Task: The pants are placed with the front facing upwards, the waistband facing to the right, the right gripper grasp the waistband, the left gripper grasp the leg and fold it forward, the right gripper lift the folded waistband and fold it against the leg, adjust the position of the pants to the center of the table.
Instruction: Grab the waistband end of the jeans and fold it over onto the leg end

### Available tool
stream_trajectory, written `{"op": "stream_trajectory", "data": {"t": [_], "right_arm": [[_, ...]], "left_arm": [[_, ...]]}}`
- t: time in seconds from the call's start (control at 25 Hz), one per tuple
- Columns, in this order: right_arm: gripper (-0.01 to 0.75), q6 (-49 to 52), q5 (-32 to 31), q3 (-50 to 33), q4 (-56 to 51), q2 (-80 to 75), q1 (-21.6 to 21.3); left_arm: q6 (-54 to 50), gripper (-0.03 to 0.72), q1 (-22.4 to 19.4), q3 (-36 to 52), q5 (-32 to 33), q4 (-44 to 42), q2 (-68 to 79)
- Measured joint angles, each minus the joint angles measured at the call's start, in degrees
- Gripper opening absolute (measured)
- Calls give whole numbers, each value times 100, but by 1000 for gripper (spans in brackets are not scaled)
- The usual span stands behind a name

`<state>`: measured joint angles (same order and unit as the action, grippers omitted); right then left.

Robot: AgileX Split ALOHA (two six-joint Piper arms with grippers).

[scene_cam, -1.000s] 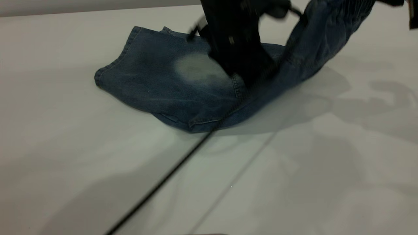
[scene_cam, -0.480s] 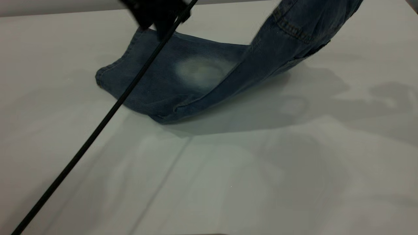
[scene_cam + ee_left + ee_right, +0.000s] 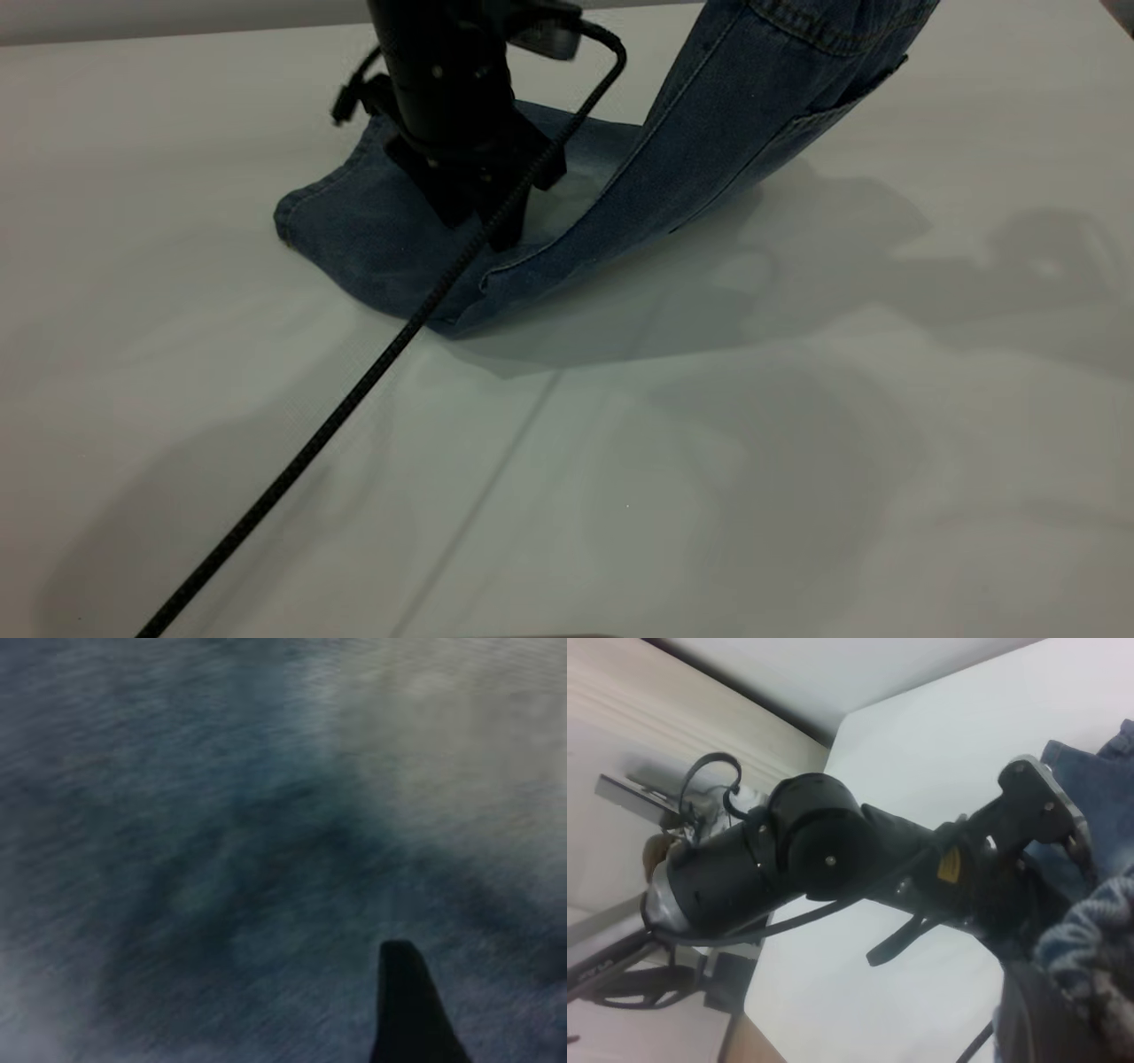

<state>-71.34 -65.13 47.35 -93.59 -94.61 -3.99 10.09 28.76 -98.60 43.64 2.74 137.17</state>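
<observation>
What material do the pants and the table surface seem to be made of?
The pants look like blue denim: woven cotton texture, tan stitched seams, a pale faded patch near the left claw. The table looks like a smooth, hard white top, perhaps laminate, with a matte finish that shows soft shadows; the exact material cannot be told.

The left tool presses the pants onto the table.
</observation>
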Motion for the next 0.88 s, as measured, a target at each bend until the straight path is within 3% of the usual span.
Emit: {"op": "stream_trajectory", "data": {"t": [0.4, 0.68, 0.88], "right_arm": [[51, -388, 6, 2, -26, 0, 0], [51, -577, 23, 13, -14, 0, 117], [51, -485, 688, 273, 454, 0, 771]], "left_arm": [[872, 358, 0, 0, -312, 1475, 4], [973, 358, -55, 0, -270, 1211, -355], [928, 358, -254, 0, -152, 826, -1391]]}}
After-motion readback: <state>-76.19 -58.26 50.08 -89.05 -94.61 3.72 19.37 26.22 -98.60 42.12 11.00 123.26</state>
